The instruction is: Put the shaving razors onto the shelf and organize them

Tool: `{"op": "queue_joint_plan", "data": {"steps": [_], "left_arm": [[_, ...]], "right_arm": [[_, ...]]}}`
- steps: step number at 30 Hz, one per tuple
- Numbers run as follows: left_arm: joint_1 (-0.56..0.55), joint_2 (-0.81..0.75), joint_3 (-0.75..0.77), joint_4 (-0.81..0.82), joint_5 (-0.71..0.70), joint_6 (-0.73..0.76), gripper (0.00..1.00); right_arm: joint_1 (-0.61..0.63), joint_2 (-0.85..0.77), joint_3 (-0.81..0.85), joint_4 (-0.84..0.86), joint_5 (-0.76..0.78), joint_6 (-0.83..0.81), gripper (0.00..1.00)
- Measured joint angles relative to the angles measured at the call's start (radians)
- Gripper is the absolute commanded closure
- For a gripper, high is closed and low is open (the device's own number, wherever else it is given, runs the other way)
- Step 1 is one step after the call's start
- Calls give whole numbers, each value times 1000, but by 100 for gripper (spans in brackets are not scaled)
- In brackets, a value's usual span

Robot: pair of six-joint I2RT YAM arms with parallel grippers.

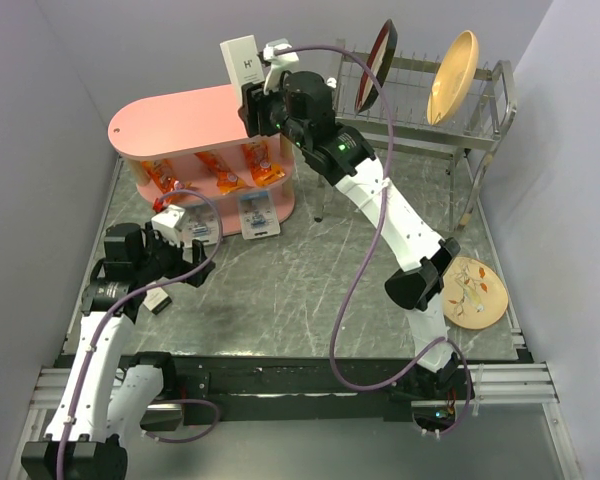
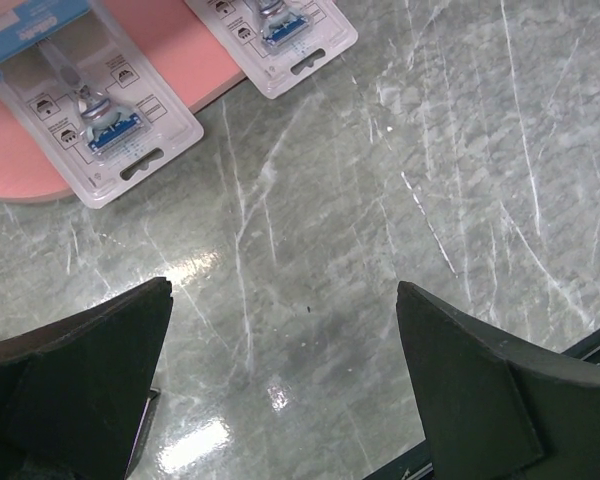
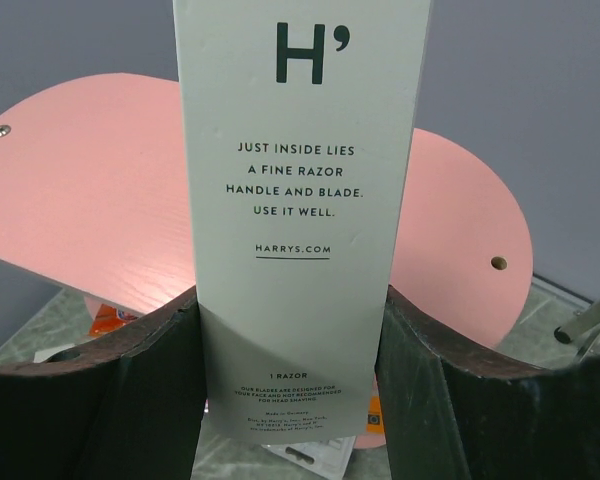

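Two shaving razors in clear blister packs (image 1: 198, 228) (image 1: 257, 213) rest on the bottom board of the pink shelf (image 1: 180, 120), their lower ends past its front edge. In the left wrist view the packs (image 2: 100, 110) (image 2: 280, 35) lie on the pink board (image 2: 180, 50). My left gripper (image 1: 175, 262) is open and empty above the table, just in front of them (image 2: 285, 385). My right gripper (image 1: 255, 100) is shut on a tall white box (image 1: 242, 62) printed "H'", held upright over the shelf's top board (image 3: 90, 210). The box (image 3: 300, 180) fills the middle of the right wrist view.
Orange snack packets (image 1: 220, 170) sit on the shelf's middle tier. A metal dish rack (image 1: 480, 135) at the back right holds a dark red plate (image 1: 380, 60) and a tan plate (image 1: 452, 62). A tan plate (image 1: 472, 292) lies on the table at the right.
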Motion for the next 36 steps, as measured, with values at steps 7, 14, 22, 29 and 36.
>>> {"op": "queue_joint_plan", "data": {"steps": [7, 14, 22, 29, 36], "left_arm": [[42, -5, 0, 5, 23, -35, 1], [63, -13, 0, 6, 26, -43, 1], [81, -18, 0, 7, 27, -45, 1], [85, -18, 0, 16, 32, -59, 1], [85, -18, 0, 38, 42, -66, 1]], "right_arm": [[0, 7, 0, 5, 0, 0, 49], [0, 45, 0, 48, 0, -15, 39], [0, 63, -8, 76, 5, -26, 30], [0, 62, -23, 114, 8, -26, 30], [2, 58, -25, 128, 13, -21, 29]]}}
